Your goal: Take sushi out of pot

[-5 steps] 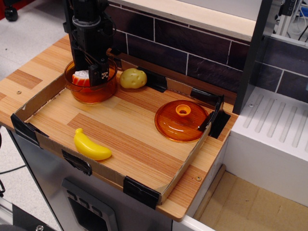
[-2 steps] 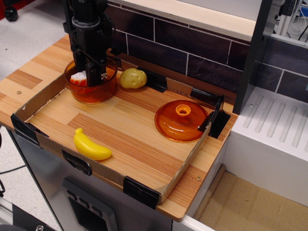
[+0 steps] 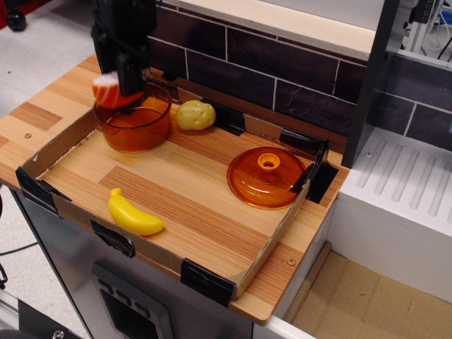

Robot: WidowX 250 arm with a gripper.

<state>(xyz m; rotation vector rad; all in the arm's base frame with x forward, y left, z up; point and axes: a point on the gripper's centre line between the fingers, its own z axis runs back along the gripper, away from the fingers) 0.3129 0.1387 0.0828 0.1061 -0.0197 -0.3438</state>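
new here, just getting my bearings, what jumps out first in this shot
The black pincer at back left grips the orange-striped sushi, held just above the amber pot. The pot's amber lid lies at right, and a yellow banana near the front edge.

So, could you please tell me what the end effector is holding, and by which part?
The end effector holds the orange-and-white striped plastic sushi, gripped at its right end, lifted above the transparent amber pot.
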